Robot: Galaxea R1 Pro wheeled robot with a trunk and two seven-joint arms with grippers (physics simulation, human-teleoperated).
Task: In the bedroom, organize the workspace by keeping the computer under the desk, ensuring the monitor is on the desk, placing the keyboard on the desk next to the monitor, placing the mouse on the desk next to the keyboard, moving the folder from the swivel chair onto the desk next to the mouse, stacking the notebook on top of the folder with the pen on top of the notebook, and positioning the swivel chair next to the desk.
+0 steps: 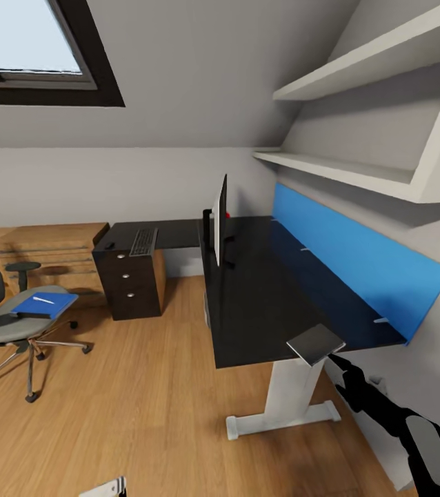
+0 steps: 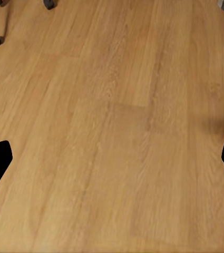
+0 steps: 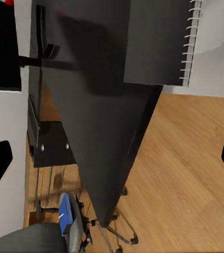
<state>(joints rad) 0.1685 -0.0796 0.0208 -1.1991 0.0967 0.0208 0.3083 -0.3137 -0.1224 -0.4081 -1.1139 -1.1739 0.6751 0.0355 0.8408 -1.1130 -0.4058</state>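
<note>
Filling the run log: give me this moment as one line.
notebook: desk near edge, overhanging | folder with pen: swivel chair seat | keyboard: desk far wing | right claw: open

Head view overlooks desk; right wrist shares it.

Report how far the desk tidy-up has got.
Looks done: the monitor and keyboard are on the desk, and the notebook lies at its near edge.

In hand: nothing; the right claw is open.

Left: the folder with the pen sits on the swivel chair, away from the desk.
</note>
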